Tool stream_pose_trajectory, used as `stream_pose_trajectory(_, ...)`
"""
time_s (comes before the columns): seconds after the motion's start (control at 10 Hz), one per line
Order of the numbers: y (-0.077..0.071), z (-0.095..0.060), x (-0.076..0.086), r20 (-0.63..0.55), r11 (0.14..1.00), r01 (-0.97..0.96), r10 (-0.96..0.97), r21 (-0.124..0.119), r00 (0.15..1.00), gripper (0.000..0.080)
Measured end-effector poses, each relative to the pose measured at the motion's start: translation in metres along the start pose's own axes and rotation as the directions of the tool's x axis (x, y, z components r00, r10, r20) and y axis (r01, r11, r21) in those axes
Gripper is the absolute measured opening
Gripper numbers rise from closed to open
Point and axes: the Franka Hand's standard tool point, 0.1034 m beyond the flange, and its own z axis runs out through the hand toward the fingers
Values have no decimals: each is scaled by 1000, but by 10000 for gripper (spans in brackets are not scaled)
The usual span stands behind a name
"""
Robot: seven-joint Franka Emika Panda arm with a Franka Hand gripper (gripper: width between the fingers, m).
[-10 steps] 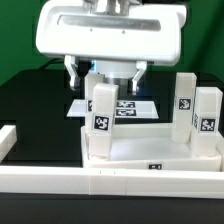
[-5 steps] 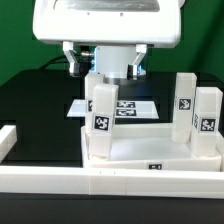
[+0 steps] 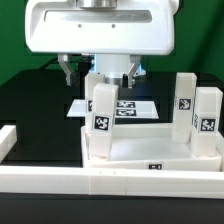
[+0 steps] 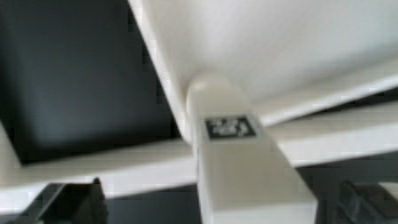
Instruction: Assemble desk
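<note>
The exterior view looks level and close at the gripper (image 3: 101,68) from in front, across the border rail (image 3: 110,180). The wrist view looks straight down past the gripper's dark fingertips (image 4: 63,197), very near. Both views share the tagged leg (image 3: 102,118) (image 4: 231,140) standing right below the gripper.

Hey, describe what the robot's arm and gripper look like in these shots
In the exterior view the gripper hangs from a wide, glossy white housing with rounded corners and a recessed grey panel along its top. Below it sits a pale grey rounded body with blue edges. The fingers are slim, light grey with dark tips. The wrist view shows only dark fingertips. Dark cabling is visible behind the gripper.
</note>
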Motion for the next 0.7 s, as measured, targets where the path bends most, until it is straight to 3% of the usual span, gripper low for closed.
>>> stream_pose_trajectory(0.1, -1, 1, 2, 46, 1000, -1, 1, 2, 999, 649)
stream_pose_trajectory(0.5, -3, 6, 6, 44, 1000, 9, -9, -6, 999, 649)
stream_pose_trajectory(0.6, -5, 6, 6, 46, 1000, 22, -22, -12, 999, 558)
stream_pose_trajectory(0.7, -4, 6, 6, 46, 1000, 20, -19, -12, 999, 390)
